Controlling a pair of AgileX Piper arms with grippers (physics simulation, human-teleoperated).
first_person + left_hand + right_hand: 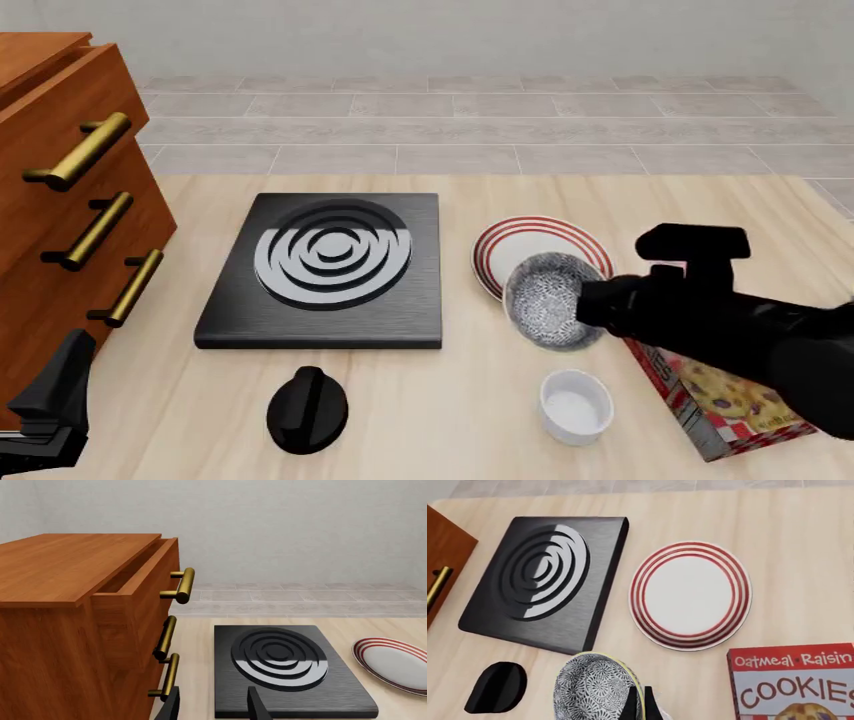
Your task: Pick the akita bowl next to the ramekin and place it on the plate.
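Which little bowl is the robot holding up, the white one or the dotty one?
The dotty akita bowl, tilted in the right gripper. The plain white ramekin sits on the table.

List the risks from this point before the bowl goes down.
1. The right gripper seems to pinch only the akita bowl's rim, and the bowl hangs tilted; it could slip or land on edge.
2. In the right wrist view the bowl sits short of the plate; released here, it might miss or clip the rim.
3. The cookie box and ramekin lie under the right arm; a low retreat could knock them.
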